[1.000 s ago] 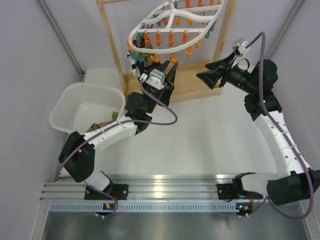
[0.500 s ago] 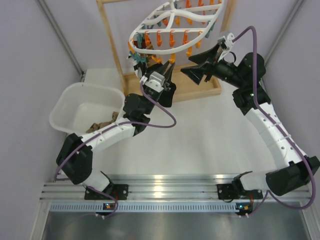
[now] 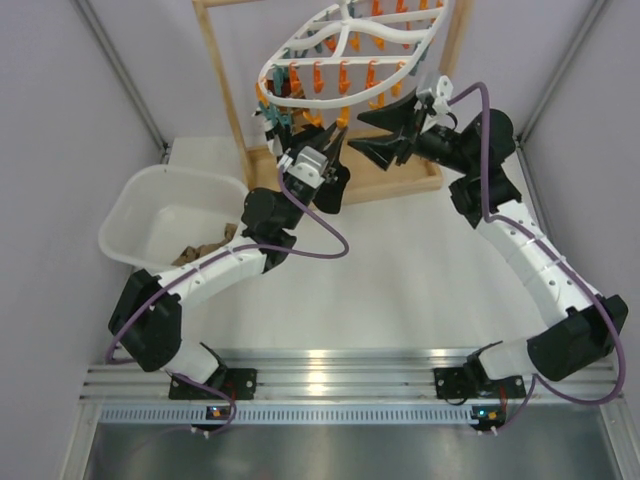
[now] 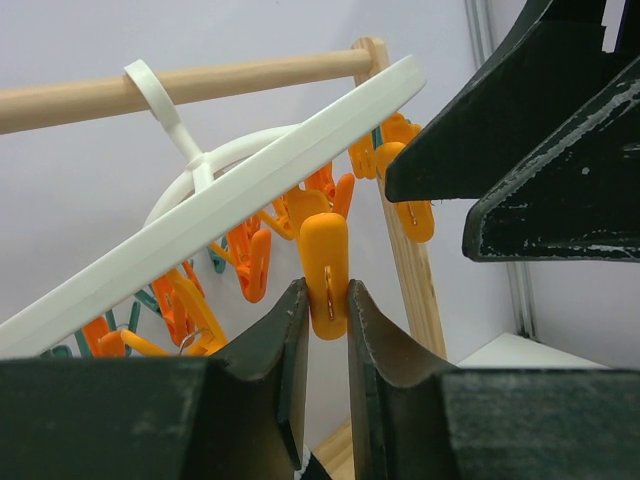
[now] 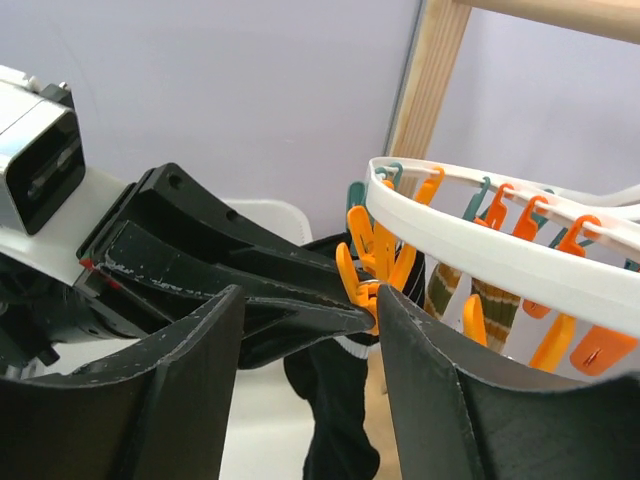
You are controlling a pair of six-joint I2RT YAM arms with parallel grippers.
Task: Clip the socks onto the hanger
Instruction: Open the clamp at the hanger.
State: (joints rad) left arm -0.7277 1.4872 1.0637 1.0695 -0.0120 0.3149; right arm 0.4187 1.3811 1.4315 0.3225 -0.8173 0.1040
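Observation:
The white oval hanger (image 3: 300,50) hangs from the wooden stand, with orange and teal clips under its rim (image 4: 250,190). My left gripper (image 4: 327,295) is shut on one orange clip (image 4: 325,255) at the rim's near side. My right gripper (image 5: 310,300) is open, and its fingers are just right of the left gripper's fingertips and that clip (image 5: 362,275). In the top view the two grippers (image 3: 335,132) (image 3: 356,135) nearly meet under the hanger. Brown socks (image 3: 205,248) lie in the white tub. A tan striped sock (image 5: 490,305) hangs from the hanger.
A black sock (image 5: 340,420) with a white band hangs just behind the left fingers. The wooden stand (image 3: 225,90) and its base (image 3: 390,175) are at the back. The white tub (image 3: 150,195) sits at the left. Grey walls close in both sides.
My right gripper swung left from the stand's right post towards the clip and narrowed slightly. The left gripper closed on the orange clip.

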